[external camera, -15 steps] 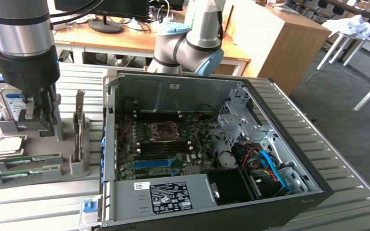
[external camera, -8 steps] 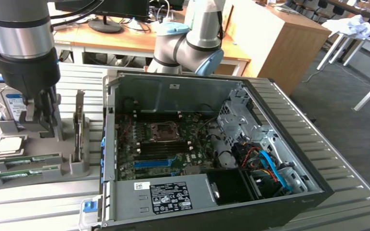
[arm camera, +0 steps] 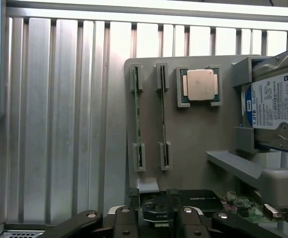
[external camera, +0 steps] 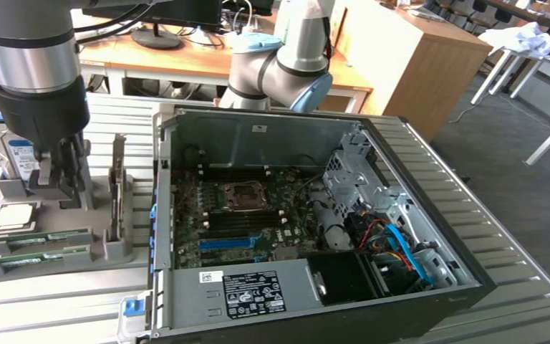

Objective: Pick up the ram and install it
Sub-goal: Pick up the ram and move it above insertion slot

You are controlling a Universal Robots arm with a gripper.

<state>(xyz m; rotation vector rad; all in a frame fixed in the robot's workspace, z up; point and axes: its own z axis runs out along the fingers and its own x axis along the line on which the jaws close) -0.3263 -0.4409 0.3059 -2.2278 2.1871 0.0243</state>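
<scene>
Hanging vertical over holder (external camera: 112, 249), tool (external camera: 56, 180) partly open.

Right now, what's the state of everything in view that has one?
gripper: open, empty, above the fixture
outer ram stick: on edge in its fixture slots, untouched
inner ram stick: on edge in its fixture slots, untouched
CPU: flat in its fixture pocket
hard drive: on edge in its holder
PC case: side panel off, interior exposed
</scene>
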